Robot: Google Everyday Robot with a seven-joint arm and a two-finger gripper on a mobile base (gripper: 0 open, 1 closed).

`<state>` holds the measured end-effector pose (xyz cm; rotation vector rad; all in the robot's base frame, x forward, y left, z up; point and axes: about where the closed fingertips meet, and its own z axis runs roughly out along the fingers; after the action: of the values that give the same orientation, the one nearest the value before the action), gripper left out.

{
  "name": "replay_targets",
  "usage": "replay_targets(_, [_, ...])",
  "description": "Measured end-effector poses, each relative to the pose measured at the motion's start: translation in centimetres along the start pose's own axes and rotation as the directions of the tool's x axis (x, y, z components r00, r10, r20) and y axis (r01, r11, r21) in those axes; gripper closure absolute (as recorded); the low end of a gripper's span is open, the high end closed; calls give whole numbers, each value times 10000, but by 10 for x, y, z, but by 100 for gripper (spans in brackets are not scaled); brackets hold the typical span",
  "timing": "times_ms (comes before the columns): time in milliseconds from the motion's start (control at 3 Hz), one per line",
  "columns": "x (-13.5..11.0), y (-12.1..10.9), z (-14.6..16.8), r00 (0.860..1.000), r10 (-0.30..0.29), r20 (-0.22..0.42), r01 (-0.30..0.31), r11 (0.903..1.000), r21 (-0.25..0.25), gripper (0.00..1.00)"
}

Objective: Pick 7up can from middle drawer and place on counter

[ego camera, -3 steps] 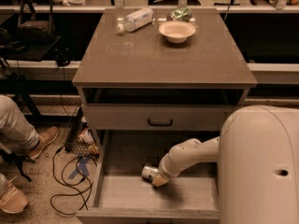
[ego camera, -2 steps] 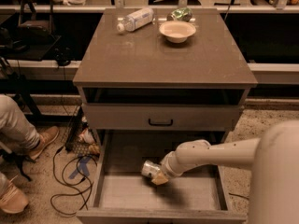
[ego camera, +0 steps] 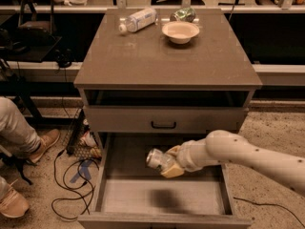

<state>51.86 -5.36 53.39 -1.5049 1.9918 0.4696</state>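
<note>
Over the open middle drawer [ego camera: 119, 194]: one gripper [ego camera: 166, 162] grasping one 7up can [ego camera: 154, 157].

We count one counter [ego camera: 157, 66] carrying three items near its far edge: one pale bowl [ego camera: 180, 31], one clear plastic bottle [ego camera: 138, 20] lying on its side, and one shiny green packet [ego camera: 183, 15] just behind the bowl. Below it we note one drawer front [ego camera: 124, 120] with a black handle, then the pulled-out middle drawer. One white arm [ego camera: 248, 154] reaches in from the right. Its two tan fingers [ego camera: 172, 171] are clenched on either side of the can, which is tilted, one metal end facing left, clear of the drawer floor with a shadow beneath it. At left we see two shoes [ego camera: 45, 142] of one person.
</note>
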Motion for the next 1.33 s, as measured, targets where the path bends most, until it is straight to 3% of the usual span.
replay_targets(333, [11,-38,-100,9995,-293,111,277,9923,1206,100])
replay_targets(667, [8,-39,-103,9994,-338,124,321,9922,1207,100])
replay_targets(1000, [-12,-65,-156,9968,-790,139,758,9842,1598,100])
replay_targets(1333, [-46,-92,-229,9906,-1371,20,1326,9613,2413,100])
